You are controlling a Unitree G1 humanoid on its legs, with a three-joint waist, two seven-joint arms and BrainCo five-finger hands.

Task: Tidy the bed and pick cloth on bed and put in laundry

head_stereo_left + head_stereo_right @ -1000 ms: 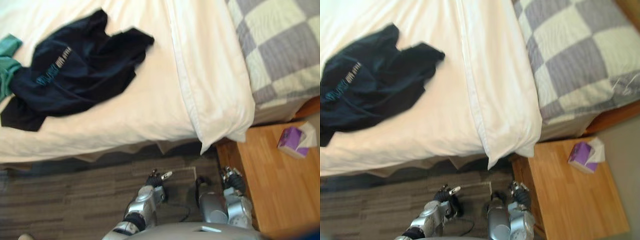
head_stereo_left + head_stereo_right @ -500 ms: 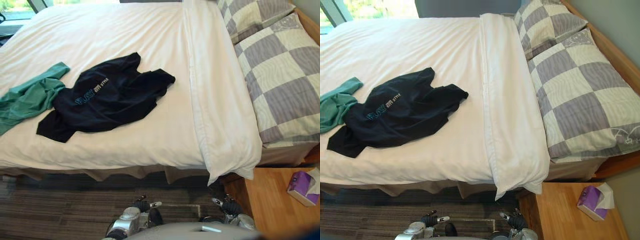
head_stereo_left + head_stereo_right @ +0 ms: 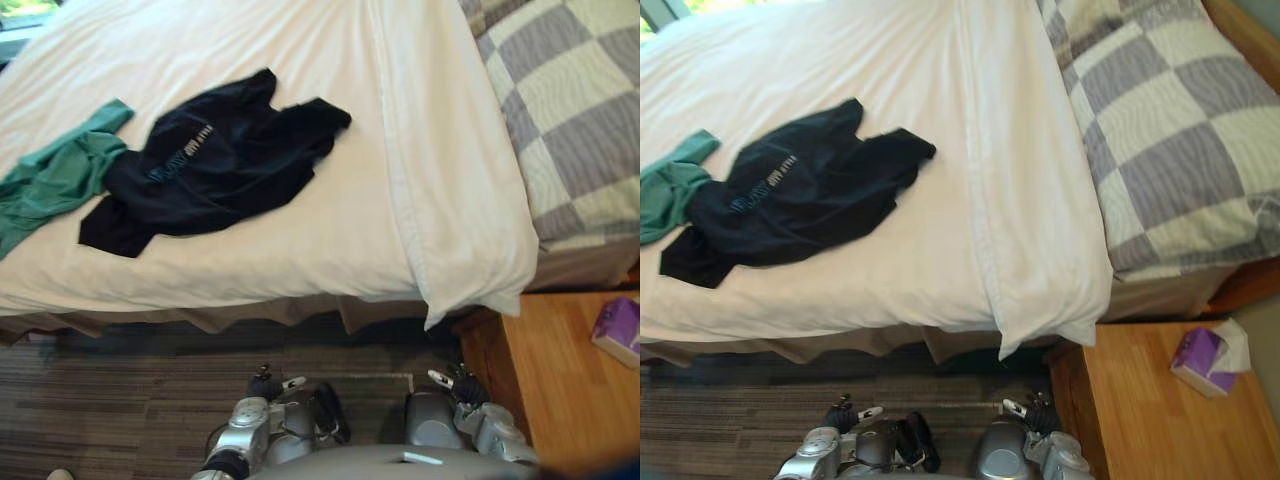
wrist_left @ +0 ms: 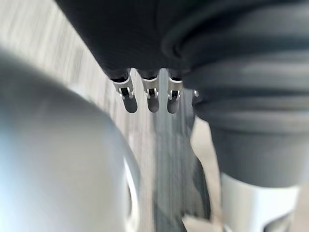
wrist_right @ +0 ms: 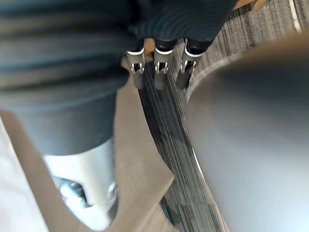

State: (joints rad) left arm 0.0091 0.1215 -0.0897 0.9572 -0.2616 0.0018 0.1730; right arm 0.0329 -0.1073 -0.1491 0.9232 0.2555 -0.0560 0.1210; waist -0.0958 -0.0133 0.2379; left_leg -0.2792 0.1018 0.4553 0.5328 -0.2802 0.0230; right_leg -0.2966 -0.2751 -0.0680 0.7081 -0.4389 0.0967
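**Left eye view.**
- Bed (image 3: 300, 250): white cover, fills the upper part of the view.
- Black shirt (image 3: 210, 160): lies crumpled on the cover, to the robot's left of the bed's middle and in from the near edge.
- Green cloth (image 3: 50, 185): lies further left, with its right side touching the black shirt.
- Checked pillows (image 3: 570, 110): grey and cream, at the bed's right end.
- Left hand (image 3: 268, 386): hangs low over the striped carpet (image 3: 100, 400), below the bed's near edge. It is well apart from both cloths and touches nothing.
- Right hand (image 3: 455, 383): hangs equally low, just beside the near corner of the wooden nightstand (image 3: 570, 400). It is well apart from the black shirt and green cloth.

**Right eye view.**
- Same layout as above.
- The black shirt and green cloth lie on the cover, up and to the left of both hands, with the bed's edge between the cloths and the hands.
- Purple tissue box (image 3: 1205, 362): stands on the nightstand, toward its far right side.

**Left wrist view.**
- The left hand's fingers (image 4: 152, 99) hang in a straight, loose row.
- The hand is released, with nothing between or against the fingers.
- Striped carpet shows past them.

**Right wrist view.**
- The right hand's fingers (image 5: 160, 77) are in the same condition: a straight row, slack, gripping nothing.
- Carpet shows beyond the tips.
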